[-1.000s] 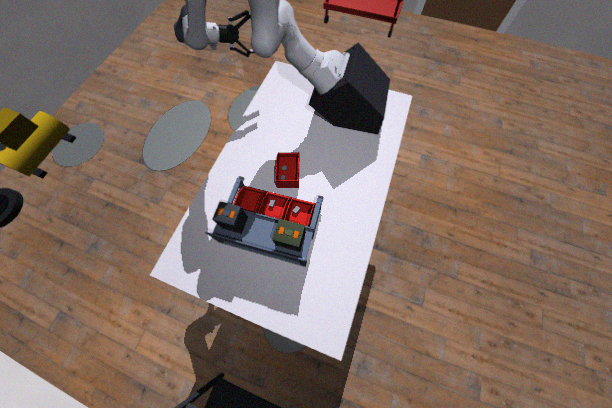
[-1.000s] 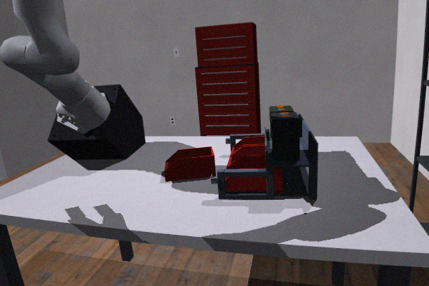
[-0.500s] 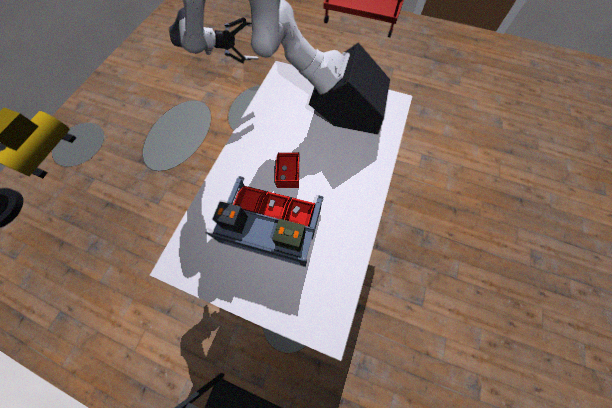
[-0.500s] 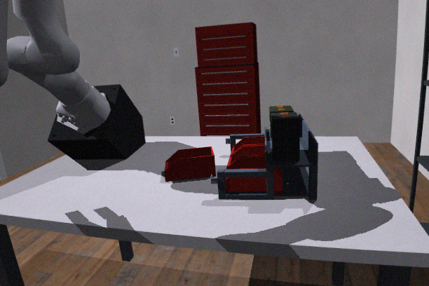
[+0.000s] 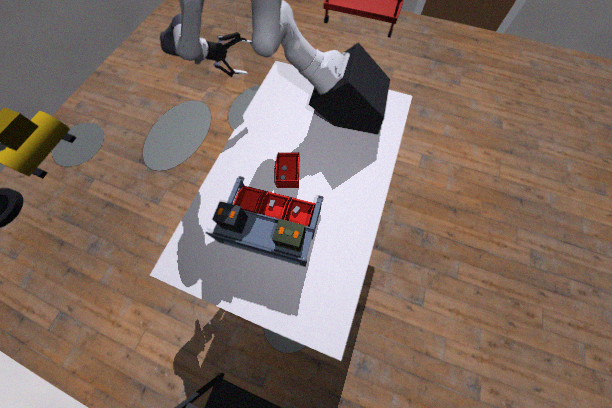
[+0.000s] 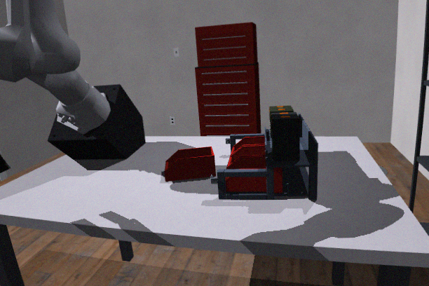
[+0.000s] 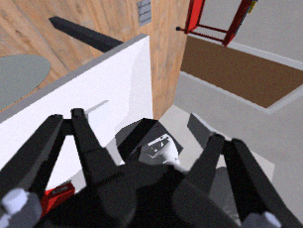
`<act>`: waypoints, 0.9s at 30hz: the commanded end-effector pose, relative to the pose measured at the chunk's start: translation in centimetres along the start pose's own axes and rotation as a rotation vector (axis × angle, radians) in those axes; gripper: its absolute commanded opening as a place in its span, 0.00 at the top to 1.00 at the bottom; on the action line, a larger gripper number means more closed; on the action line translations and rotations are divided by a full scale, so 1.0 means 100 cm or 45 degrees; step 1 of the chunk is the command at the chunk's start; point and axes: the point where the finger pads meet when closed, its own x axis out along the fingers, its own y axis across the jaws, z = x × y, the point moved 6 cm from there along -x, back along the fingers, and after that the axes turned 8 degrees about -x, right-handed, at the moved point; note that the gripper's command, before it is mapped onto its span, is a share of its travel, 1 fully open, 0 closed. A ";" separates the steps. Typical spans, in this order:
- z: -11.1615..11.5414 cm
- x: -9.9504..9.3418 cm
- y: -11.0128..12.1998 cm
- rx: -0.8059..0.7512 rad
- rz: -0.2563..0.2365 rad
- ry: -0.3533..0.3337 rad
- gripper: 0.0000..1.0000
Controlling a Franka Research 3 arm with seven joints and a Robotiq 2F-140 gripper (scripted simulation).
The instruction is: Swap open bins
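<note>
One black two-fingered gripper (image 5: 245, 56) (image 7: 150, 113) is spread wide with nothing between its fingers, out beyond the edge of the white bench (image 5: 345, 268) (image 6: 123, 195) (image 7: 99, 99). Going left to right in the top view, everything else lies to the gripper's right or below it. The black box with orange latches (image 5: 230, 216) (image 6: 285, 139) sits on the grey metal shelf rack (image 5: 317, 213) (image 6: 270, 182). Beside it, the empty red open bin (image 5: 250, 199) (image 6: 246, 184) is still in the gripper-side end place, long axis running front to back, open front towards the pedestal. Nearer the gripper than the rack, the red open bin with round grey parts (image 5: 287, 169) (image 6: 191, 163) stands on the bench; its open front also faces the black pedestal (image 5: 370, 75) (image 6: 130, 132), its long axis slightly skewed to the rack bins.
</note>
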 end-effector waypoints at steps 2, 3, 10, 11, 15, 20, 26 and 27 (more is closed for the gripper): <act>0.011 -0.022 -0.039 0.142 -0.123 0.074 0.00; 0.015 -0.027 -0.047 0.151 -0.146 0.087 0.00; 0.038 -0.051 -0.085 0.202 -0.270 0.145 0.00; 0.044 -0.056 -0.093 0.212 -0.296 0.155 0.00; 0.069 -0.076 -0.124 0.255 -0.407 0.189 0.00; 0.100 -0.095 -0.154 0.297 -0.525 0.211 0.00; 0.134 -0.113 -0.182 0.339 -0.645 0.218 0.00; 0.144 -0.117 -0.189 0.349 -0.675 0.217 0.00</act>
